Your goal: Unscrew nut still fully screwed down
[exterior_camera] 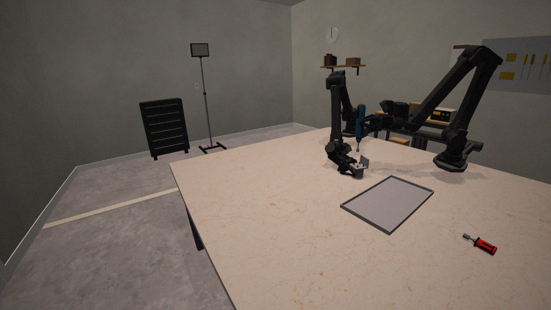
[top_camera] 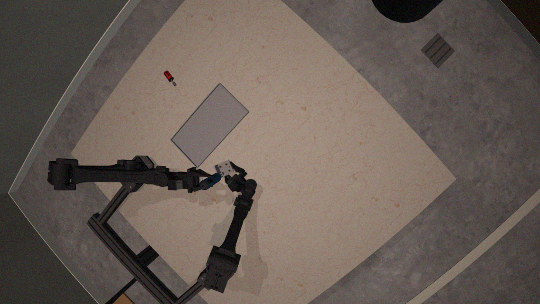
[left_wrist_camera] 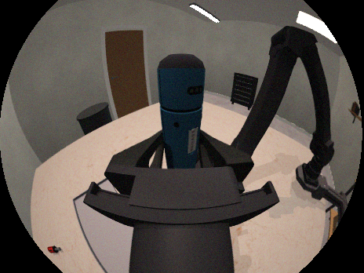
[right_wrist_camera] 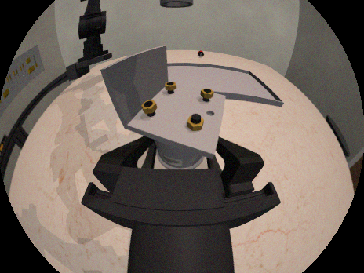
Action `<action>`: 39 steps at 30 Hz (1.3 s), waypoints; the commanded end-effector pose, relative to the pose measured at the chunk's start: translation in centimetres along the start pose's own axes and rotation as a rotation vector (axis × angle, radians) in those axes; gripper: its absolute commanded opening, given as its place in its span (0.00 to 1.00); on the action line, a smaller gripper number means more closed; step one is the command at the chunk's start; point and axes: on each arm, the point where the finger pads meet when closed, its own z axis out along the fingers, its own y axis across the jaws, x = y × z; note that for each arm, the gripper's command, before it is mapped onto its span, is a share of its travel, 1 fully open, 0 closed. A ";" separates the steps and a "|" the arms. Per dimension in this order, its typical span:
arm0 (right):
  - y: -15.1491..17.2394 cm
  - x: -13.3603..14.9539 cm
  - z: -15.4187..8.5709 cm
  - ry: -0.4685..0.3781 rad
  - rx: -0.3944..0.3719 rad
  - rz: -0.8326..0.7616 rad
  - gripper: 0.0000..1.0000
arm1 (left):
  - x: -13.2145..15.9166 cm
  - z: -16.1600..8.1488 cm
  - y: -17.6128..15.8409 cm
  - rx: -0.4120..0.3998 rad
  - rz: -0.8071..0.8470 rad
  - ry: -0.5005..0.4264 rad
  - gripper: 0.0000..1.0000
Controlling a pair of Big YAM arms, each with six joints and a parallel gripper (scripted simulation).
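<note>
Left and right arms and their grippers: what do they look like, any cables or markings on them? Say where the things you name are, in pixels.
Both the left arm (top_camera: 113,173) (exterior_camera: 441,86) and the right arm (top_camera: 234,230) (exterior_camera: 336,111) are matte black, with blocky joints and straight links. The left gripper (left_wrist_camera: 180,134) and right gripper (right_wrist_camera: 180,134) match: black, angular, tapering fingers on a wide, curved black crosspiece. I see no cables or markings.

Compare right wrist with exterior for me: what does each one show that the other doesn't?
Only the right wrist view: the small hole in the bracket, and that one nut sits down against the plate, its stud poking through, while the other three sit raised.

Only the exterior view: the blue barrel of the nut driver and the left claw gripping it, with the socket above the table.

Both: the joint module, tray and red-handled tool.
</note>
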 end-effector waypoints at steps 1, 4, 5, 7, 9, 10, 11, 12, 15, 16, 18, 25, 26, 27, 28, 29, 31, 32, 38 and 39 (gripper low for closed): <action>-0.7 -0.8 0.2 -0.012 0.009 -0.022 0.59 | -3.9 2.6 0.9 -0.022 -0.023 -0.111 0.42; -0.7 -0.8 0.2 -0.012 0.009 -0.022 0.59 | -4.4 2.5 0.6 -0.017 -0.024 -0.120 0.42; -0.7 -0.8 0.2 -0.012 0.009 -0.022 0.59 | -4.4 2.5 0.6 -0.017 -0.024 -0.120 0.42; -0.7 -0.8 0.2 -0.012 0.009 -0.022 0.59 | -3.7 2.8 1.1 -0.024 -0.023 -0.111 0.42; -0.7 -0.8 0.2 -0.012 0.009 -0.022 0.59 | -3.6 2.9 1.2 -0.025 -0.024 -0.111 0.42; -0.7 -0.8 0.2 -0.012 0.009 -0.022 0.59 | -3.5 3.0 1.3 -0.025 -0.024 -0.111 0.42; -0.7 -0.8 0.2 -0.012 0.009 -0.022 0.59 | -3.5 3.1 1.3 -0.024 -0.023 -0.111 0.42; -0.7 -0.8 0.2 -0.012 0.009 -0.022 0.59 | -3.4 3.1 1.2 -0.022 -0.024 -0.111 0.42; -0.7 -0.8 0.2 -0.012 0.009 -0.022 0.59 | -3.2 3.4 1.2 -0.020 -0.023 -0.111 0.42; -0.7 -0.8 0.2 -0.012 0.009 -0.022 0.59 | -3.1 3.5 1.5 -0.024 -0.023 -0.111 0.42; -0.7 -0.8 0.2 -0.012 0.009 -0.022 0.59 | -3.1 3.5 1.5 -0.025 -0.023 -0.110 0.42; -0.7 -0.8 0.2 -0.012 0.009 -0.022 0.59 | -2.7 3.5 1.2 -0.019 -0.023 -0.111 0.42; -0.7 -0.8 0.2 -0.012 0.009 -0.022 0.59 | -2.5 3.5 1.3 -0.020 -0.023 -0.110 0.42; -0.7 -0.8 0.2 -0.012 0.009 -0.022 0.59 | -2.4 3.5 1.4 -0.022 -0.023 -0.110 0.42; -0.7 -0.8 0.2 -0.012 0.009 -0.022 0.59 | -2.2 3.5 1.5 -0.024 -0.023 -0.109 0.42; -0.7 -0.8 0.2 -0.012 0.009 -0.022 0.59 | -2.1 3.5 1.4 -0.024 -0.023 -0.109 0.42; -0.7 -0.8 0.2 -0.012 0.009 -0.022 0.59 | -1.8 3.5 1.2 -0.019 -0.023 -0.109 0.42; -0.7 -0.8 0.2 -0.012 0.009 -0.022 0.59 | -1.7 3.5 1.1 -0.018 -0.023 -0.109 0.42; -0.7 -0.8 0.2 -0.012 0.009 -0.022 0.59 | -2.7 3.3 1.5 -0.025 -0.024 -0.136 0.42; -0.7 -0.8 0.2 -0.012 0.009 -0.022 0.59 | -2.7 3.3 1.5 -0.025 -0.024 -0.136 0.42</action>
